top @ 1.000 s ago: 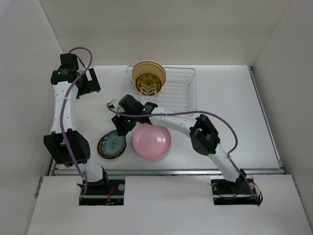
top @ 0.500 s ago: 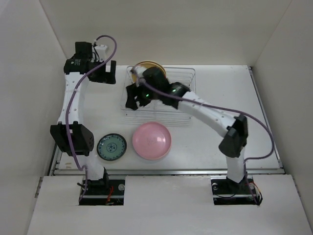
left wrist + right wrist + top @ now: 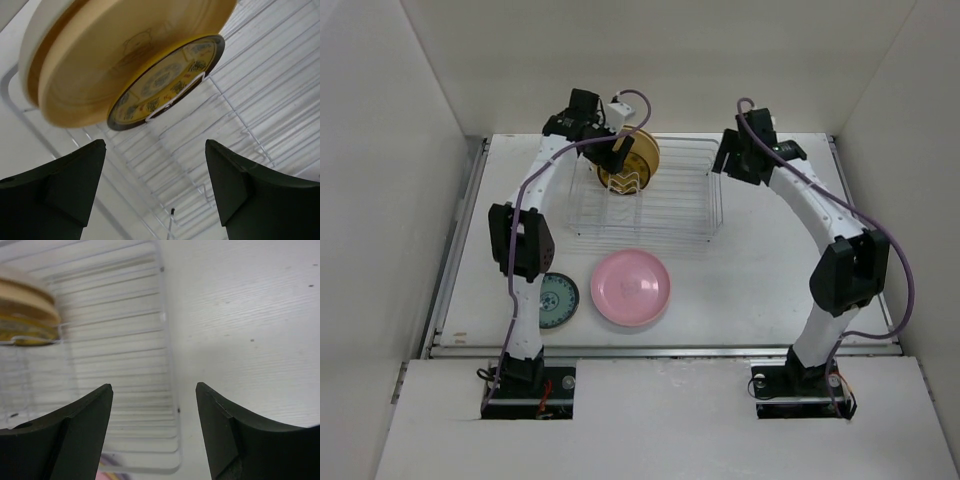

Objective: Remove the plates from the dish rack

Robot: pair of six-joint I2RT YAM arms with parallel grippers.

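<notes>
The wire dish rack [image 3: 665, 205] stands at the back middle of the table. In its left end several plates stand on edge: a tan plate [image 3: 115, 50], a cream plate [image 3: 29, 47] behind it and a small patterned dark-rimmed plate [image 3: 167, 80] in front. My left gripper [image 3: 155, 144] hangs open just in front of these plates [image 3: 638, 158], touching none. My right gripper [image 3: 153, 386] is open over the rack's right edge [image 3: 167, 350], empty. A pink plate [image 3: 631, 288] and a teal patterned plate [image 3: 560, 298] lie flat on the table in front of the rack.
The left arm [image 3: 525, 240] arches over the teal plate and hides part of it. The right arm [image 3: 840, 260] stands along the right side. White walls close in the table at the back and both sides.
The left arm swung from the far left over to the plates in the rack. The right arm withdrew from the pink and teal plates, crossed the rack and now sits at its right edge.
</notes>
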